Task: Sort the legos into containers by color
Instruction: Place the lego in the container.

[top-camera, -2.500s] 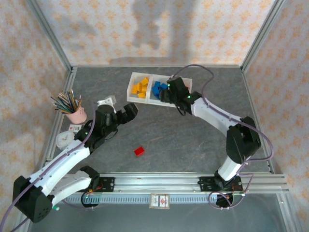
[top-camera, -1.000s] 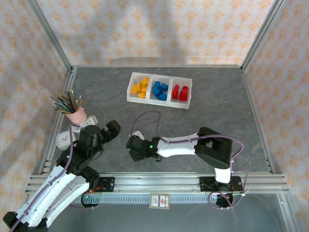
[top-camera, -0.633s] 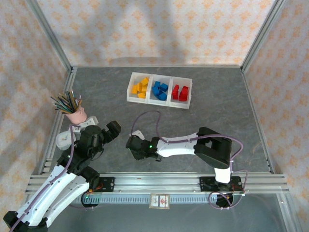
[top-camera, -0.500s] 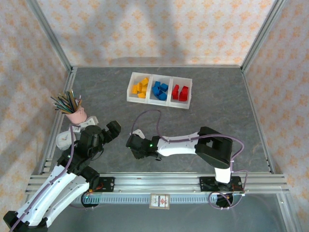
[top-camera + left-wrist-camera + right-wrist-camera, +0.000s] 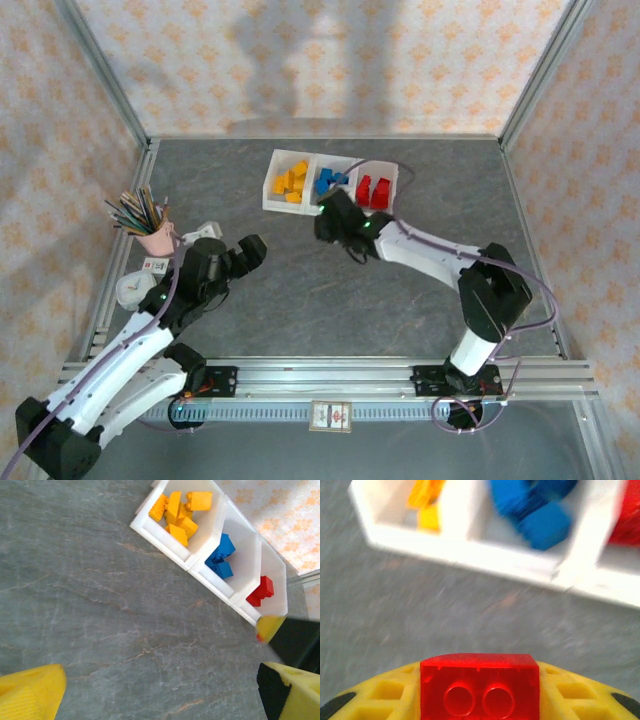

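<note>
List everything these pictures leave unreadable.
1. Top view: the right gripper overlaps the tray and hides part of the blue legos. The piles are too small to count.
2. Right wrist view: motion blur smears the tray. The right edge cuts off the red compartment, and the bottom edge cuts the held red brick.
3. Left wrist view: the bottom corners cut the left fingers. A blurred yellow-and-black shape touches only the near corner of the tray's red end.

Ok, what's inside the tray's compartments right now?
The tray holds yellow-orange bricks at one end, blue bricks in the middle, red bricks at the other. From above, the right gripper, holding a red brick, covers the middle compartment's near edge, hiding anything there.
</note>
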`<action>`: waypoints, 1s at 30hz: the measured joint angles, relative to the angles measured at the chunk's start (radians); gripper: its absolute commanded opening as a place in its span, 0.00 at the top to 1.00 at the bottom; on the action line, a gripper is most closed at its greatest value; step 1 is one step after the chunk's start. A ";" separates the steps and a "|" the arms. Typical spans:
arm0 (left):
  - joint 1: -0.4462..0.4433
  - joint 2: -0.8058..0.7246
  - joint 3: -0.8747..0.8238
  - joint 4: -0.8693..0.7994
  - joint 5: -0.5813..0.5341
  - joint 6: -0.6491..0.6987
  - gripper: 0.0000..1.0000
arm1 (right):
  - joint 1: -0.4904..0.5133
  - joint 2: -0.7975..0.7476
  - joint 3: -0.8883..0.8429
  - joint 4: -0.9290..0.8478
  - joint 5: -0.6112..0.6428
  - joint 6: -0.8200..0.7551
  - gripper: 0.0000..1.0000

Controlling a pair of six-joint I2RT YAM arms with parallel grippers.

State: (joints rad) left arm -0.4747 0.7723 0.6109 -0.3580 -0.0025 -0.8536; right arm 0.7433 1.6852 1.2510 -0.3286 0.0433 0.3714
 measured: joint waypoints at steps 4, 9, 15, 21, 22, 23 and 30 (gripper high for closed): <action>0.000 0.103 0.029 0.088 0.021 0.026 0.01 | -0.146 0.058 0.098 0.005 0.016 -0.032 0.54; 0.000 0.203 0.062 0.171 0.032 0.045 0.01 | -0.253 0.206 0.229 0.008 0.043 -0.070 0.53; 0.011 0.271 0.077 0.237 0.047 0.059 0.01 | -0.307 0.330 0.287 -0.006 0.060 -0.107 0.38; 0.029 0.284 0.078 0.263 0.047 0.071 0.01 | -0.306 0.315 0.301 -0.008 0.066 -0.125 0.21; 0.035 0.284 0.080 0.263 0.045 0.075 0.01 | -0.307 0.297 0.297 -0.006 0.067 -0.129 0.17; 0.042 0.284 0.083 0.263 0.041 0.081 0.01 | -0.307 0.274 0.285 0.000 0.068 -0.129 0.11; 0.159 0.269 0.076 0.292 -0.149 0.204 0.01 | -0.396 -0.126 -0.035 0.144 0.134 -0.095 0.00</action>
State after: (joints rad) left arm -0.3153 1.0409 0.6865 -0.0658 -0.1516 -0.6495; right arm 0.3470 1.5589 1.2156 -0.1844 0.1776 0.2760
